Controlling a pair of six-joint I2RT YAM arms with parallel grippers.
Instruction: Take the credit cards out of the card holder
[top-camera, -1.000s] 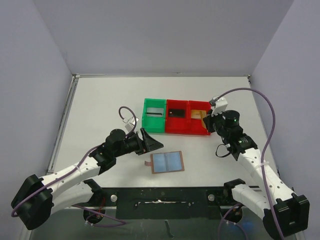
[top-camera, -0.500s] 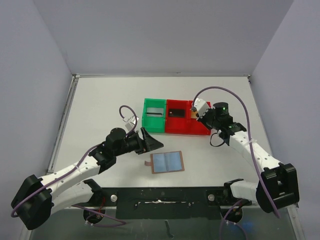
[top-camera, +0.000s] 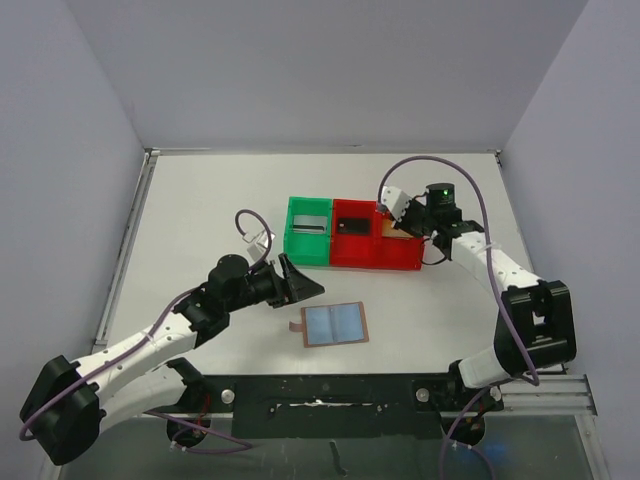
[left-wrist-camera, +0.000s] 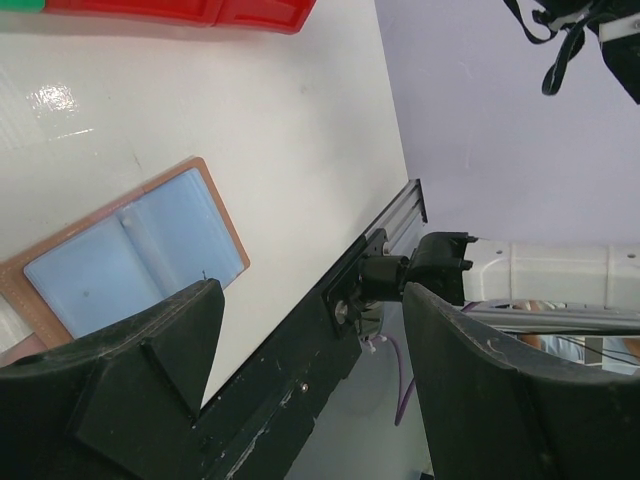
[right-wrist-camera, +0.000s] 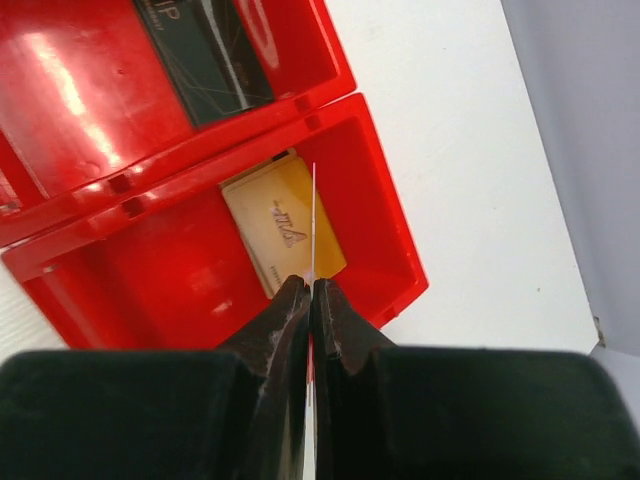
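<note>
top, wallet (top-camera: 335, 324): open, blue side up on the bench (top-camera: 220, 200), between my arms; pockets look empty.
top, cards: silver card (top-camera: 311, 223) in green bin (top-camera: 305, 256), black card (top-camera: 350, 225) and gold card (top-camera: 389, 230) in red bins (top-camera: 375, 263), one per bin.
left wrist, left tool (left-wrist-camera: 310, 300): released, empty, beside the wallet, probably on standby.
right wrist, right tool (right-wrist-camera: 312, 290): clenched above the gold card; a thin pale sliver (right-wrist-camera: 313, 220) pokes out from the tips, can't tell what.

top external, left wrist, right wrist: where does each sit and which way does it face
top external: above and behind the bases, looking down on the table; both arms show.
left wrist: on the left arm, looking past its open left gripper at the card holder.
right wrist: on the right arm, looking past its shut right gripper into a red bin holding the gold card.
shared: top external also shows the card holder.
</note>
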